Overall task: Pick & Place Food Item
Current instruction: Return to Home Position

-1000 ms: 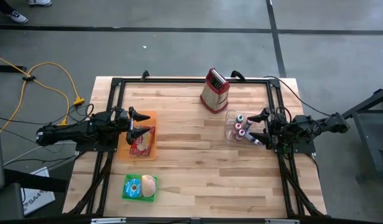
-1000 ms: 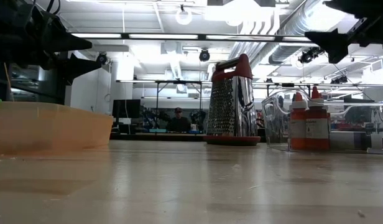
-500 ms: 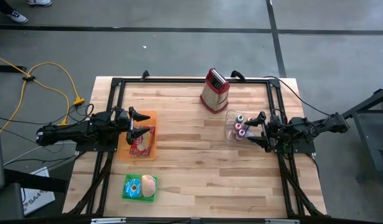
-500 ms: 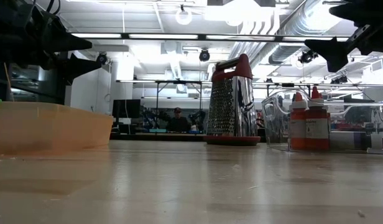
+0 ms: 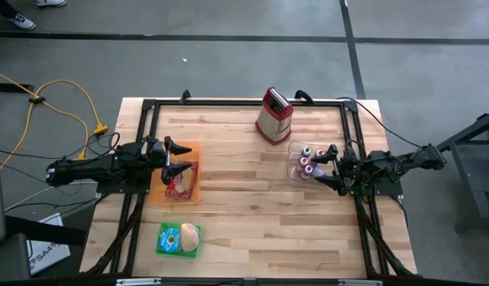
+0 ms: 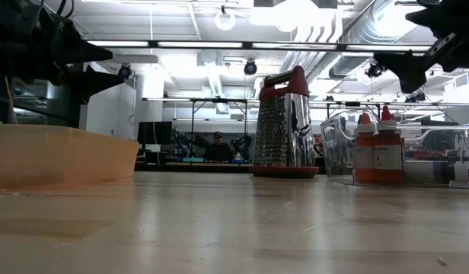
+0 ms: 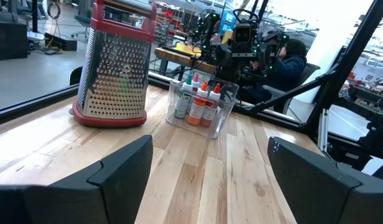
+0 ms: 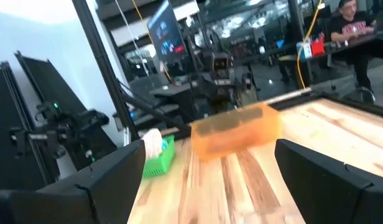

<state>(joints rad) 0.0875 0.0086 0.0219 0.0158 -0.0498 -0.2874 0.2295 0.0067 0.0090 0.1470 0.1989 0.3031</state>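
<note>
On the left arm's side, the green basket [image 5: 160,248] holds what we take for donuts [image 5: 189,236]. The left gripper [image 5: 186,157] and right gripper [image 5: 324,165] hang empty, jaws spread, and the right one is still lowering toward the clear bin.

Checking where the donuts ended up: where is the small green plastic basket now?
High view: the green plastic basket sits low on the picture's left side of the wooden table, just below the orange tray that the left gripper hovers over.

Wooden table [image 5: 252,206], grater [image 5: 274,115], tray [image 5: 158,195], basket [image 5: 159,239], clear bin [image 5: 293,150]
</note>
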